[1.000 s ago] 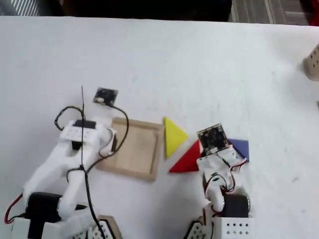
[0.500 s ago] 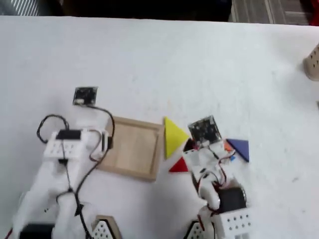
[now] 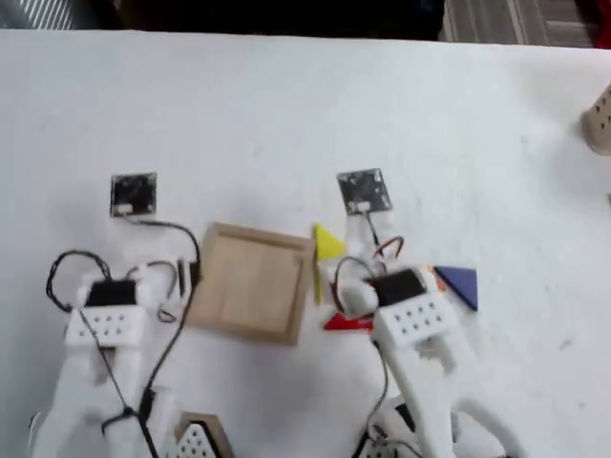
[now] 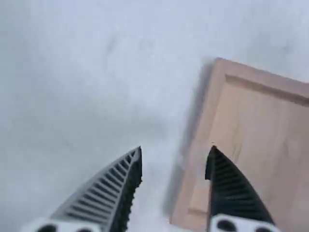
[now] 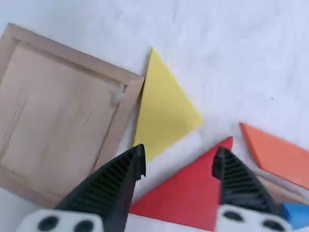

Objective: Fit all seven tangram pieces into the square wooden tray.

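Note:
The square wooden tray [image 3: 250, 282] lies bare in the middle of the white table; its rim [image 4: 208, 145] and corner [image 5: 126, 92] appear in both wrist views. A yellow triangle [image 3: 327, 244] [image 5: 161, 106] rests against its right rim. A red triangle [image 3: 346, 322] [image 5: 193, 191], an orange piece [image 3: 438, 281] [image 5: 277, 154] and a blue triangle [image 3: 461, 284] lie further right. My left gripper [image 4: 174, 162] is open, straddling the tray's left rim. My right gripper [image 5: 179, 164] is open above the yellow and red triangles.
A tan pegged object [image 3: 599, 119] stands at the table's far right edge. A wooden block [image 3: 205, 434] sits at the near edge between the arm bases. Loose cables [image 3: 181, 253] run beside the tray. The table's far half is bare white.
The right arm has stretched away from its base. The left arm drew leftward off the tray. The right arm swung left, now covering most of the red triangle.

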`<control>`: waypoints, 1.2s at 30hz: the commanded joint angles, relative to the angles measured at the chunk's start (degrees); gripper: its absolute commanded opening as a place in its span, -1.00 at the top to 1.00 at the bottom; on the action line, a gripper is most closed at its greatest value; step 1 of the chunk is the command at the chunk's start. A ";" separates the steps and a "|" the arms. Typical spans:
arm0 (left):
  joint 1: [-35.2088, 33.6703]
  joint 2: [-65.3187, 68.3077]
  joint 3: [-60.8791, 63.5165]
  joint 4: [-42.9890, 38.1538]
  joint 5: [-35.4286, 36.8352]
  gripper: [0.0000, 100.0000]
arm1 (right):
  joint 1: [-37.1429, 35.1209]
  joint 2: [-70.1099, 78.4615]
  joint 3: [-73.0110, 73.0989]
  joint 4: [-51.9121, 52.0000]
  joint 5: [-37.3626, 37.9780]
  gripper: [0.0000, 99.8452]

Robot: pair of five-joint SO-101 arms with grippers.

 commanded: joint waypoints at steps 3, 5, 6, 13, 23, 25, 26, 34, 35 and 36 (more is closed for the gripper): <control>-0.57 13.14 -9.67 -1.67 0.35 0.55 | -0.84 7.08 -2.81 -9.71 -3.87 0.35; -0.57 17.19 -12.04 -1.49 0.26 0.56 | -1.80 8.92 -2.81 -12.62 -4.04 0.35; -0.57 18.77 -13.01 -1.41 0.26 0.56 | -2.42 9.89 -2.81 -13.67 -4.04 0.35; -0.57 21.32 -14.77 -1.32 0.26 0.56 | -4.00 18.51 -3.16 -19.38 -3.25 0.35; -0.66 21.32 -14.68 -1.23 0.26 0.56 | -4.26 21.93 -7.30 -13.23 2.73 0.51; -0.66 21.32 -14.68 -1.23 0.26 0.56 | -3.91 22.02 -7.38 -13.05 2.73 0.51; -0.66 21.32 -14.68 -1.23 0.26 0.56 | -3.82 22.02 -7.38 -13.05 2.73 0.51; -0.66 21.32 -14.68 -1.23 0.26 0.56 | 3.12 21.67 -7.82 -11.12 3.08 0.51; -0.57 21.32 -14.68 -1.23 0.26 0.56 | 5.14 21.67 -8.53 -10.15 3.08 0.51; -0.48 21.32 -14.68 -1.23 0.26 0.56 | 7.25 21.76 -9.05 -9.27 3.08 0.51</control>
